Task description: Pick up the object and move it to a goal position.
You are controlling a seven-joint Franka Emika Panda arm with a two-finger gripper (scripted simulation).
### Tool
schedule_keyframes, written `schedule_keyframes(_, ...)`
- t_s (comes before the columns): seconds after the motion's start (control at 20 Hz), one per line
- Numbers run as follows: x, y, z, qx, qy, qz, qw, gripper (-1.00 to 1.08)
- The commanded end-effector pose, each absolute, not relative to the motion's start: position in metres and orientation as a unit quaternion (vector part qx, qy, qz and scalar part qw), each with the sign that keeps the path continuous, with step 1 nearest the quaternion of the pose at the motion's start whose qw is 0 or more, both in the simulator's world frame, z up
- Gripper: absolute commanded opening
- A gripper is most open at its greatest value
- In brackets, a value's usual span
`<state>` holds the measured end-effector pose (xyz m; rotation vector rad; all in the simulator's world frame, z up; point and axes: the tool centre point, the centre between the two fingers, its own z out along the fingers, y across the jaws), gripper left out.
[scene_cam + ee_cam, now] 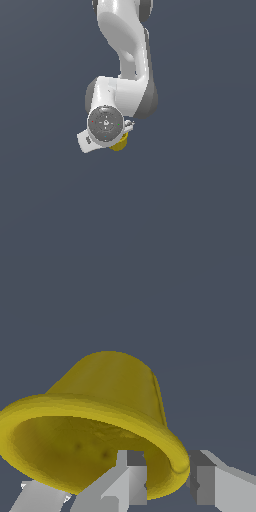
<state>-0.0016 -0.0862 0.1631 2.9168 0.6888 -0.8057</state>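
from my seat the pick looks done: the end effector [167,481] has its fingers [131,476] closed across the flared rim of the yellow cup [107,406], one finger inside the open mouth and the other just outside the lip, so i read it as gripping the cup by its wall. in the exterior view the yellow cup [120,143] only peeks out from under the arm's wrist [105,123], tucked against the end effector, and i can't tell from there whether it is lifted or touching anything below. what i judge is left is the carry to the goal position and the release; no goal marker shows in either view, so i can't say how far off it is.

as for the surface and the room, there is only a flat, uniform dark grey-blue ground [200,200] all round the arm; i see no desk edge, corner, wall or other thing to place the cup against
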Motion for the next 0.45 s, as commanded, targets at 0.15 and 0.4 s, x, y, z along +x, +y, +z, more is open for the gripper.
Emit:
schedule_keyframes(0.15,0.0051,-0.0903,0.1719,0.940,0.222,-0.259,0.019,-1.00)
schedule_keyframes(0.4,0.0059,-0.0906,0.1719,0.940,0.222,-0.259,0.019,-1.00)
